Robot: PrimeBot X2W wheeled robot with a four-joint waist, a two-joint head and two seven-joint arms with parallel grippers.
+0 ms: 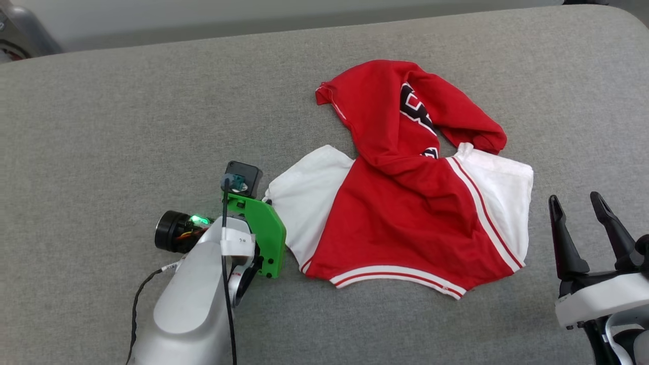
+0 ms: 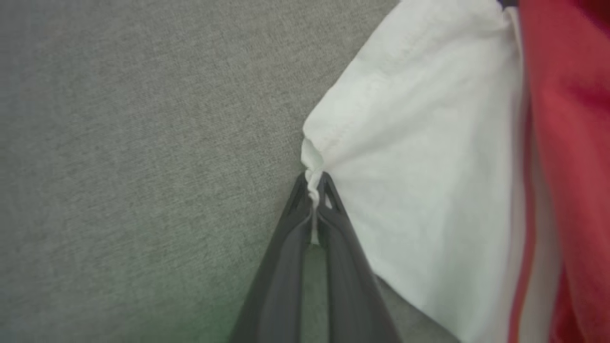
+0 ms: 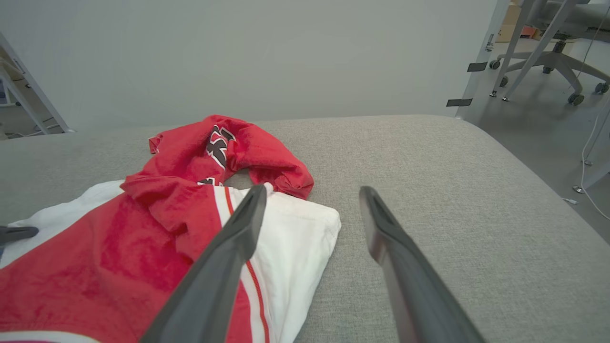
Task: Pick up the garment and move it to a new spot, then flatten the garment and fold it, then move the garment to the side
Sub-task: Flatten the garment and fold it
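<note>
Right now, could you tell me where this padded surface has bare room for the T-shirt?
The widest bare stretch of the padded surface lies left of the T-shirt, beyond the left gripper pinching its sleeve. A narrower strip lies right of it, beyond the open right gripper. The middle is crowded.

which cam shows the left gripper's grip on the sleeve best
Left wrist view: the left gripper pinches a bunched edge of the red soft-cloth T-shirt's white sleeve. In the head view a green mount hides the pinch; the right wrist view catches a small dark tip.
</note>
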